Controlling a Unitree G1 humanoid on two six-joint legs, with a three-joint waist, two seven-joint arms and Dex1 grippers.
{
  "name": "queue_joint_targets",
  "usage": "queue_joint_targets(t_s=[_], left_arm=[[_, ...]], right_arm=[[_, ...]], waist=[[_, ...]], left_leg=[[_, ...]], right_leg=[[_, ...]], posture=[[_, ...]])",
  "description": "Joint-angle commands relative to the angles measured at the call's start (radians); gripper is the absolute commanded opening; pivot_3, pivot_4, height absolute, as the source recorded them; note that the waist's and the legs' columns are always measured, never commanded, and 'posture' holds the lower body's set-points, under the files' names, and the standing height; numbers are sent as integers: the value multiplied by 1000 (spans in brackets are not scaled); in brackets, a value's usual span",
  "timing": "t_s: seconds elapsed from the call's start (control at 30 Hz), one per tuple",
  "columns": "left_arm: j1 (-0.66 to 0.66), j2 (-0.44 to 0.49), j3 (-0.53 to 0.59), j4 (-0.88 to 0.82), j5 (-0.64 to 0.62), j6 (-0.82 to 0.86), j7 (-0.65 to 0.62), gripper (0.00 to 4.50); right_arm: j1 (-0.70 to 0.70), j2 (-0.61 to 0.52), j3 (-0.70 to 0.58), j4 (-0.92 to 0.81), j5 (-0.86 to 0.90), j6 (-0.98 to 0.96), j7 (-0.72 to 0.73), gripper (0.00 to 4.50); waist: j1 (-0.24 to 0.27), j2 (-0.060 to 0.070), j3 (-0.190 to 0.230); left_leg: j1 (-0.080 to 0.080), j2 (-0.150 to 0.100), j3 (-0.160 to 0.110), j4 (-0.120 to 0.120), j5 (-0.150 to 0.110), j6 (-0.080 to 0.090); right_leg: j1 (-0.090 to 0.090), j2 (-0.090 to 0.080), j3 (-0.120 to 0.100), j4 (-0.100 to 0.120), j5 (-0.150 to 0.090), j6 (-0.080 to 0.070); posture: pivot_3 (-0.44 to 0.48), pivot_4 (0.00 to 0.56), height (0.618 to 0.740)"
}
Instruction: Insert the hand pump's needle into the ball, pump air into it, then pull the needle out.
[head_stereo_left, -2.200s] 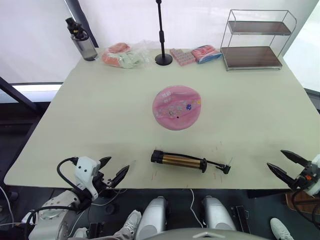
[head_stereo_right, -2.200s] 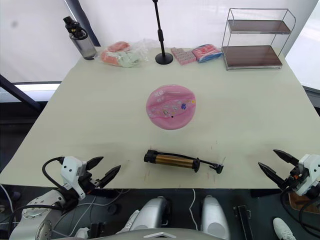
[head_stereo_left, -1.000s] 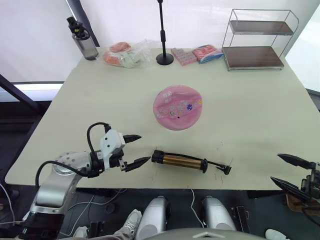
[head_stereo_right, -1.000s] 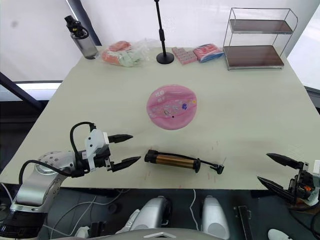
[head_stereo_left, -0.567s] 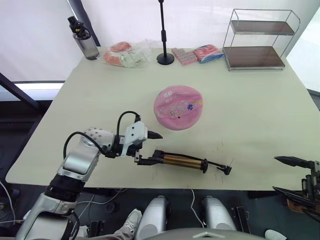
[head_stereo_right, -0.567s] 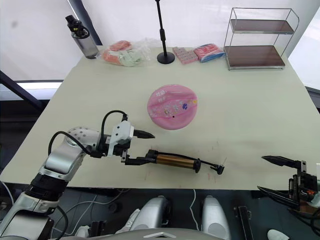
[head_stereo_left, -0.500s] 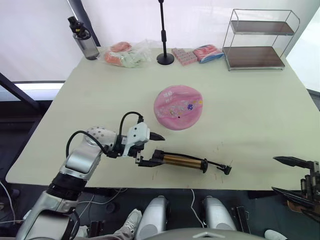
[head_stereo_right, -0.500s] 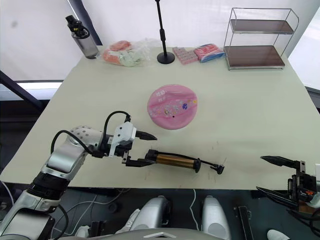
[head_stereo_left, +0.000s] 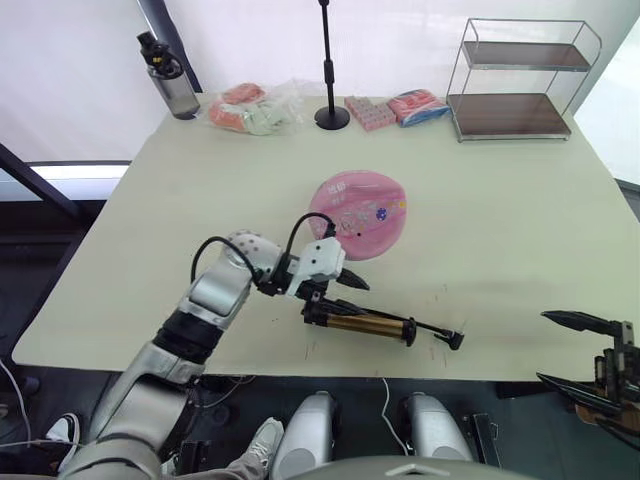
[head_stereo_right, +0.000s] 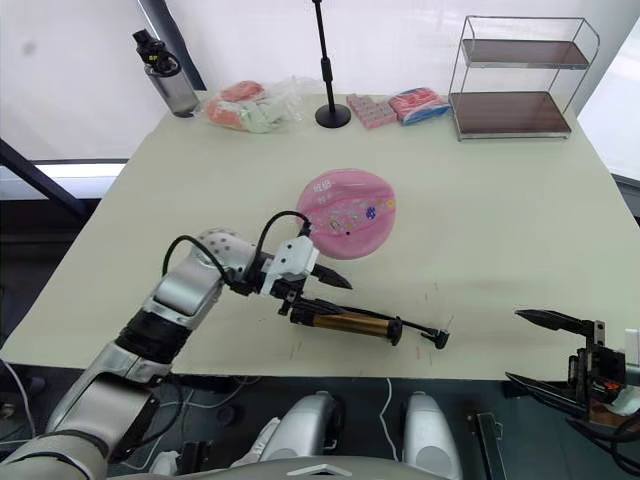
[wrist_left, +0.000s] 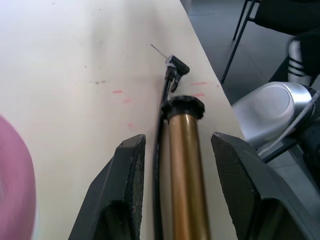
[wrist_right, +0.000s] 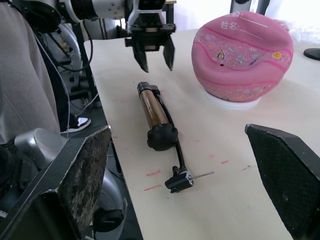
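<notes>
The hand pump (head_stereo_left: 360, 322) lies on its side near the table's front edge, bronze barrel between black caps. Its thin hose ends in a black fitting (wrist_left: 176, 65) with the needle (wrist_left: 159, 50) pointing out along the table. My left gripper (head_stereo_left: 340, 297) is open at the pump's handle end. In the left wrist view its fingers (wrist_left: 131, 195) stand on either side of the barrel (wrist_left: 185, 165) with gaps. Just beyond sits the pink ball (head_stereo_left: 357, 213) on the table. My right gripper (head_stereo_left: 543, 347) is open, off the table's front right corner, holding nothing.
Along the far edge stand a water bottle (head_stereo_left: 170, 80), bagged packets (head_stereo_left: 250, 110), a black stand pole (head_stereo_left: 327, 70), more packets (head_stereo_left: 395, 108) and a wire shelf (head_stereo_left: 520, 80). The table's front edge (head_stereo_left: 300, 375) runs close in front of the pump.
My left gripper has moved right, from beside the pump's handle end to over the barrel, fingers still open. The pump and ball have stayed put. The right gripper has shifted and risen.
</notes>
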Motion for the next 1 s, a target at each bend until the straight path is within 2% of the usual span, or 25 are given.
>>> queue_joint_targets(t_s=[0.03,0.2,1.0], left_arm=[[-37,-22,-16,38,26,-26,-14,2227],[-112,-45,-105,153,150,-81,-33,2227],[-231,-242,-210,426,354,-188,3,2227]], right_arm=[[-1,1,-14,0,7,-20,12,4500],[1,-3,-16,29,8,-43,25,4500],[14,-9,-21,-22,17,-35,6,4500]], waist=[[-2,0,0],[-2,0,0],[-3,-1,0]], left_leg=[[0,0,0,0,0,0],[0,-2,0,1,0,0],[-1,-4,-1,1,0,0]], right_leg=[[0,0,0,0,0,0],[0,1,0,0,0,0],[0,1,1,0,0,1]], posture=[[0,150,736],[0,150,736],[0,150,736]])
